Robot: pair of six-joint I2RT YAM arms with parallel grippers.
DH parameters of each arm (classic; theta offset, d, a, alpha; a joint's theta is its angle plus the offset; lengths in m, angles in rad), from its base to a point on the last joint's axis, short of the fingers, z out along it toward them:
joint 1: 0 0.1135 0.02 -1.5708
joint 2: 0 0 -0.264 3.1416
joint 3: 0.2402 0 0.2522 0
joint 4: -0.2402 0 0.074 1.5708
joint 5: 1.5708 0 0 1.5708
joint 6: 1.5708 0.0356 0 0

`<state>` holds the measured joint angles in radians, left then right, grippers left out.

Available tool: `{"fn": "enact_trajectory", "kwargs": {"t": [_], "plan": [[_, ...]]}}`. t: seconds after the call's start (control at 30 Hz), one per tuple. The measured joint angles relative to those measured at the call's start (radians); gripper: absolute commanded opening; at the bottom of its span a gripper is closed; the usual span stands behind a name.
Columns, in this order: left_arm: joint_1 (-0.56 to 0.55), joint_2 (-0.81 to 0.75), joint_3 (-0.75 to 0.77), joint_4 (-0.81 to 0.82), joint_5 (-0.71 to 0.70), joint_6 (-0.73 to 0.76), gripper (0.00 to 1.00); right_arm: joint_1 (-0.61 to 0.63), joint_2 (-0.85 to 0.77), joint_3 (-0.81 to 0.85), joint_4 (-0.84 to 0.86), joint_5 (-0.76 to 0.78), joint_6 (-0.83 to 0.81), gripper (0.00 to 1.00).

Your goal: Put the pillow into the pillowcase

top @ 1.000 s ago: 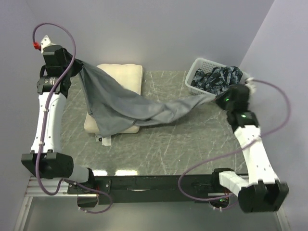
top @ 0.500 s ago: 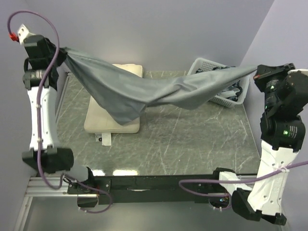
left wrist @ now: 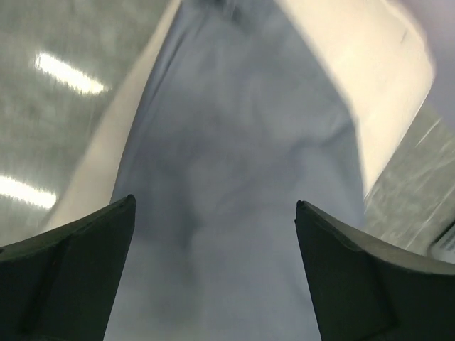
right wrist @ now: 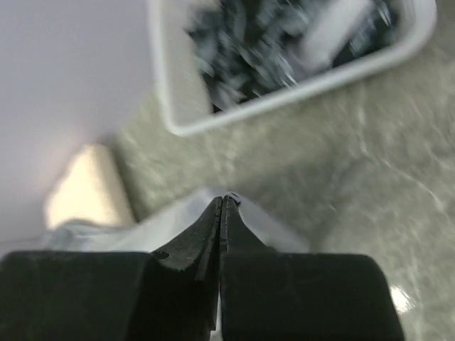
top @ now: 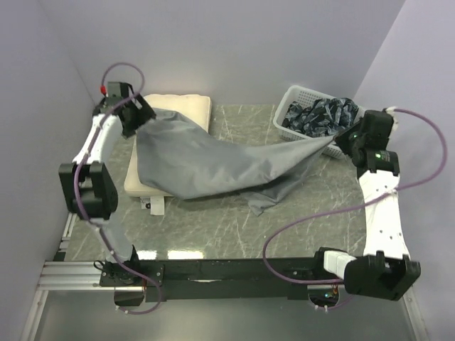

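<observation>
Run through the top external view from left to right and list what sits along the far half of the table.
left gripper → pillow → pillowcase → white basket

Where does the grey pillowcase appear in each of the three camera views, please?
Top external: pillowcase spans from upper left to right of centre.
Left wrist: pillowcase fills the middle.
Right wrist: pillowcase at lower centre.
Shared landmark: the cream pillow, at upper left, upper right and left edge respectively.
</observation>
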<state>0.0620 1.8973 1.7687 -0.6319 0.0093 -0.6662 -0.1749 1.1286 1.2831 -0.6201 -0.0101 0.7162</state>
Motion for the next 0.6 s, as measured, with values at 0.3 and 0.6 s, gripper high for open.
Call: {"fn": "enact_trajectory", "kwargs": {"t": [0.3,0.6], "plan": [[-0.12,-0.81,-0.658,0.09,-0.283,-0.157,0.91,0.005,0.056,-0.069,0.035,-0.002,-0.039,0.0],[-0.137,-0.956,-1.13,0.207,-0.198,-0.231,0.88,0.028,0.046,-0.104,0.077,-0.011,-0.069,0.0]]}}
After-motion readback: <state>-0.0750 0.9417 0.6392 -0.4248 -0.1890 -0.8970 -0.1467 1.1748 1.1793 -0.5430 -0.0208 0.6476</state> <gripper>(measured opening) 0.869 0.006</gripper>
